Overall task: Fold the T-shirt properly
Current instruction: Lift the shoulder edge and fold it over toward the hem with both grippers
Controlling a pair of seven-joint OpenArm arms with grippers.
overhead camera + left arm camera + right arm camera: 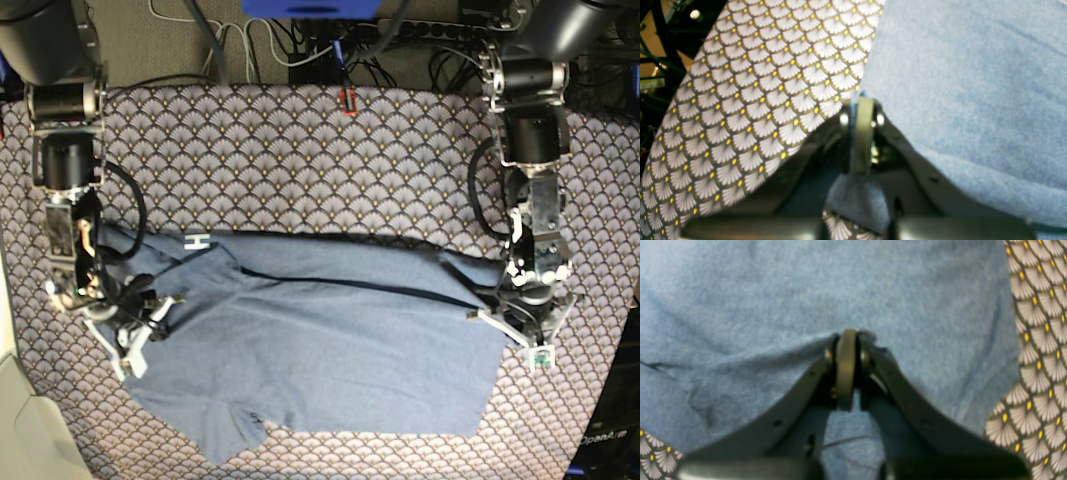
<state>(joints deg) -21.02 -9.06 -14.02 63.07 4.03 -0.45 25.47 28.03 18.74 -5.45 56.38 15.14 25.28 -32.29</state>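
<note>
The slate-blue T-shirt (330, 340) lies spread wide across the fan-patterned table covering (300, 160), with a long crease running across its upper part. A white letter (197, 241) shows near its upper left. My left gripper (530, 345) is at the shirt's right edge; in the left wrist view its fingers (862, 100) are shut on the edge of the T-shirt (967, 83). My right gripper (130, 350) is at the shirt's left side; in the right wrist view it (846, 335) is shut on a bunched fold of the T-shirt (756, 290).
Cables and a power strip (330, 45) lie past the table's far edge, with a small red object (347, 101) beside them. The table covering shows at the left wrist view's left (756, 93) and the right wrist view's right (1040, 340). A dark frame (663, 43) stands beyond the table.
</note>
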